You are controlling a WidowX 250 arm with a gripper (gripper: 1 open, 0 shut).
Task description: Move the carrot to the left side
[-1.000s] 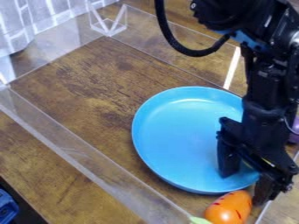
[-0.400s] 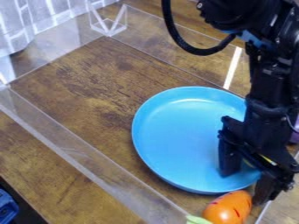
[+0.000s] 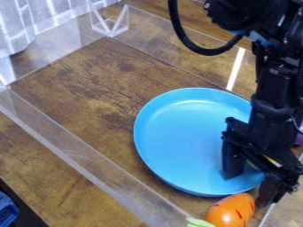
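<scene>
Wooden tabletop (image 3: 83,97); carrot (image 3: 231,211) at bottom edge, leafy top pointing left.

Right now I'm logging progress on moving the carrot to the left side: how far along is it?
Nothing looks done: the small orange plastic toy carrot lies at the bottom right, beside the round blue plate. In hand: the black hand hangs open just above it, not gripping. Left: grasp, lift, carry across the wooden table, release.
</scene>
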